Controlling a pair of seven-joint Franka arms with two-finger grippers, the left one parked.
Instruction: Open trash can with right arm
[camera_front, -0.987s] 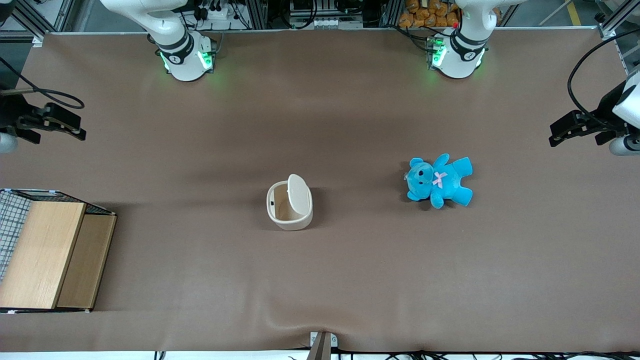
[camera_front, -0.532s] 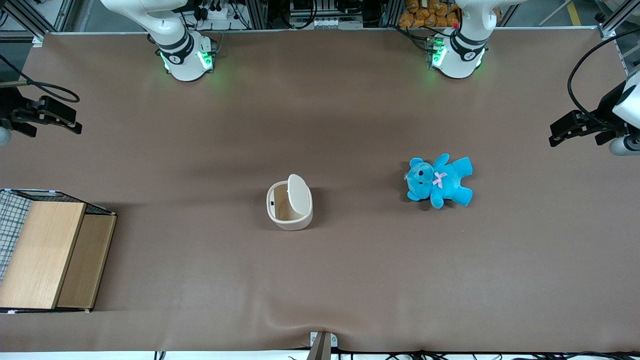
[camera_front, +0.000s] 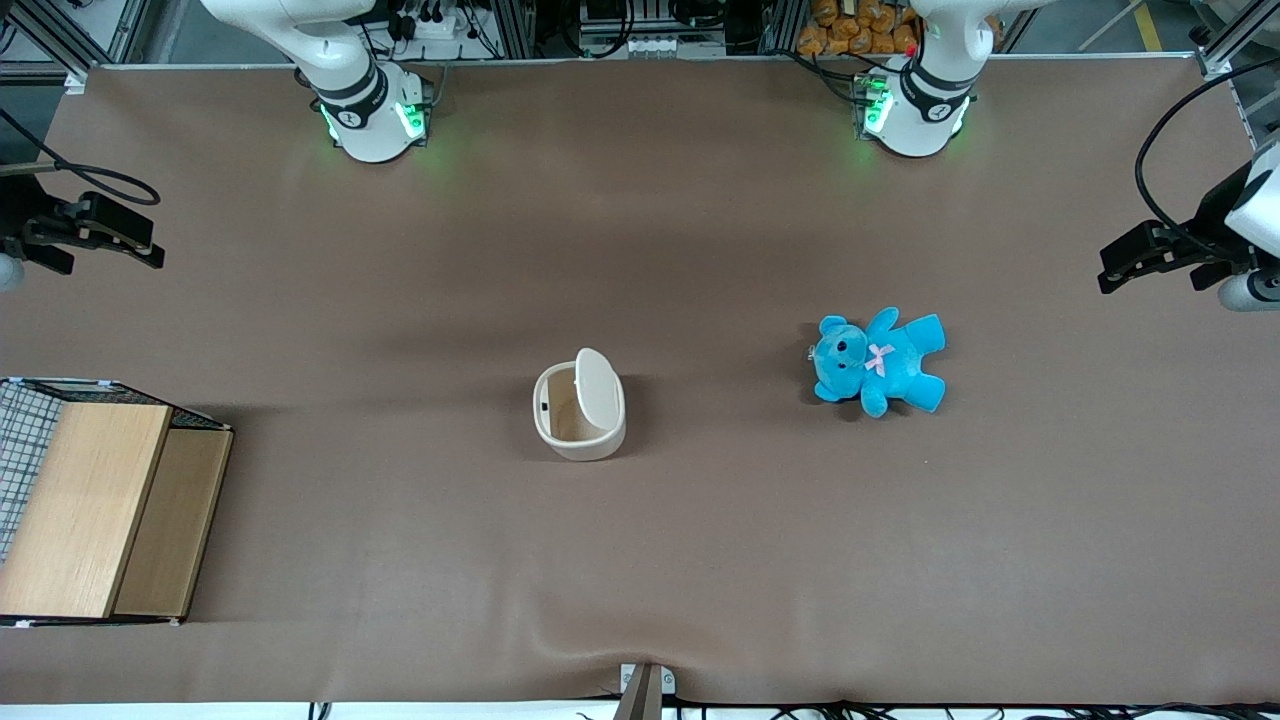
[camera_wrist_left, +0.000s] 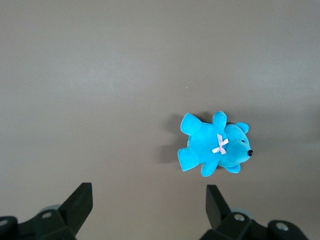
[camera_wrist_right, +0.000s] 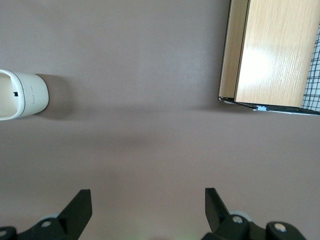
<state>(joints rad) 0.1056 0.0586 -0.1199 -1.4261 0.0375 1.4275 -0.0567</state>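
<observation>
**Lid up, tool well clear of the bin**

We see the trash can (camera_front: 579, 411) near the middle of the counter (camera_front: 700, 560), with its lid (camera_front: 599, 386) standing nearly upright on the hinge and the tan inside showing. From that, we judge the opening itself done. The right arm's tool (camera_front: 120, 240) hangs over the working arm's end of the counter, well apart from the bin and holding nothing. In the right wrist view its fingers (camera_wrist_right: 79, 207) stand spread wide, with bare counter between them; part of the bin (camera_wrist_right: 22, 94) and the wooden box with wire mesh (camera_wrist_right: 272, 55) also show there.

What could go wrong from here, as we judge it:

- The lid may not sit firmly on its hinge. If it is only balanced, a jolt to the counter could let it drop shut and undo the work.
- The bin looks light. Any return by the tool that clips the rim or the raised lid could tip or slide it.
- The wooden box lies nearer the front camera than the tool at this end of the counter. A low sweep in that direction could strike its mesh.

The blue teddy (camera_front: 877, 362) lies toward the parked arm's end, well apart from the bin, and we see no risk to it.
</observation>
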